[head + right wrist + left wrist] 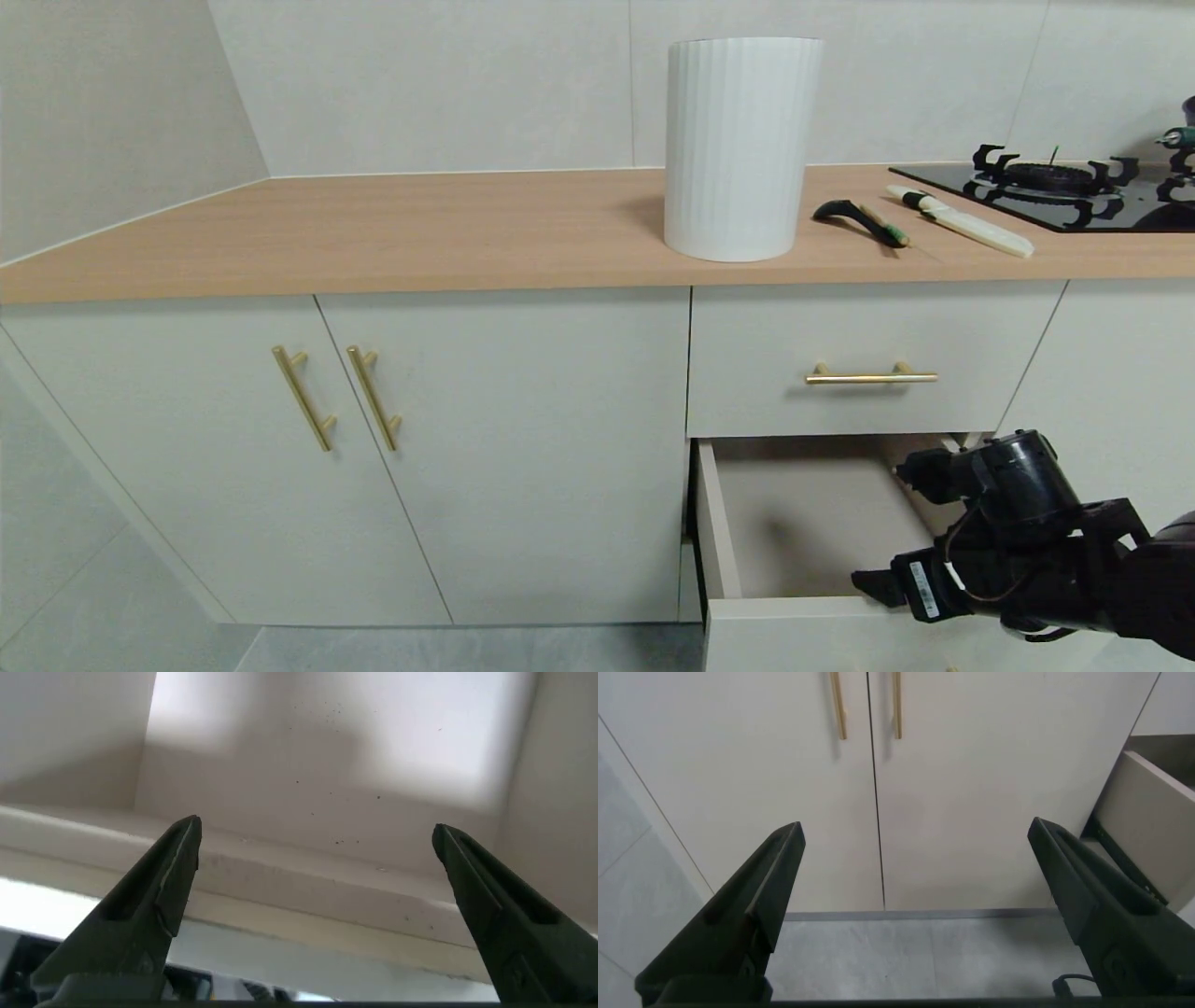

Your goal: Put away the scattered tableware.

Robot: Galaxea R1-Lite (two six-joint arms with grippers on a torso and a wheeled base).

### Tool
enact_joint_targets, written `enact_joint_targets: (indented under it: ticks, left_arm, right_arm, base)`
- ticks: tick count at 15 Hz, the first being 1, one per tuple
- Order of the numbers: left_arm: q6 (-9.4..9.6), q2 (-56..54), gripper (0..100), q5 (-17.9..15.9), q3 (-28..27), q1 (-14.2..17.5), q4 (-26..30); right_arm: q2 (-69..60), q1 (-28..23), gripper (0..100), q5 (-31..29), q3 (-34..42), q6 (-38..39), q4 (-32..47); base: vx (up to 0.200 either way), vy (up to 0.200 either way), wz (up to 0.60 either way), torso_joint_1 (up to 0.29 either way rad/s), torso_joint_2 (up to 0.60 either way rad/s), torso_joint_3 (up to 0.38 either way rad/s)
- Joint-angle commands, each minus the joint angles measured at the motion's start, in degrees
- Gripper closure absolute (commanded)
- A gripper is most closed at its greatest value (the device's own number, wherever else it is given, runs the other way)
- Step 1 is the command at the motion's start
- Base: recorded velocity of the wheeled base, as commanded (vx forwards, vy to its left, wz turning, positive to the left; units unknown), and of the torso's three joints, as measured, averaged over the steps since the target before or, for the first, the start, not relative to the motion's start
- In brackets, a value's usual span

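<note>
Tableware lies on the wood-grain counter [420, 233], to the right of a tall white cylinder [742, 149] with fine vertical ribs. One piece is a utensil [845, 213] with a glossy black curved end and a thin stem banded in green. Just beside it lies a long cream knife [962, 222] with a smooth matte blade, angled toward the black glass hob [1027, 196].

Below the counter, the lower drawer [719, 532] stands pulled out, a shallow box with pale flat walls and a plain bottom. The closed drawer above it carries a slim brass bar handle [870, 377].

The right gripper [892, 527] hangs over the open drawer's front right part. Its dark wedge-shaped fingers [168, 887] are spread wide and hold nothing, and the drawer's faintly speckled bottom shows between them.

The left gripper [915, 835] is also spread wide and empty. It faces two smooth off-white cabinet doors [971, 793] with brass bar pulls, low above the grey floor [915, 952].
</note>
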Motion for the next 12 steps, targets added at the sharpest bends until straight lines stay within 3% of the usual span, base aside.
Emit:
enact_joint_targets:
  ticks: [1, 12]
  left_arm:
    - [-0.01, 0.02, 0, -0.02, 0.01, 0.04, -0.01]
    - [-0.01, 0.02, 0, -0.02, 0.01, 0.04, -0.01]
  right_arm:
    - [-1.12, 0.55, 0, 0.00, 0.06, -0.58, 1.75]
    - [-5.25, 3.89, 0, 0.97, 0.77, -6.29, 14.50]
  base:
    - [0.000, 0.000, 0.00, 0.000, 0.00, 0.000]
    - [0.000, 0.000, 0.00, 0.000, 0.00, 0.000]
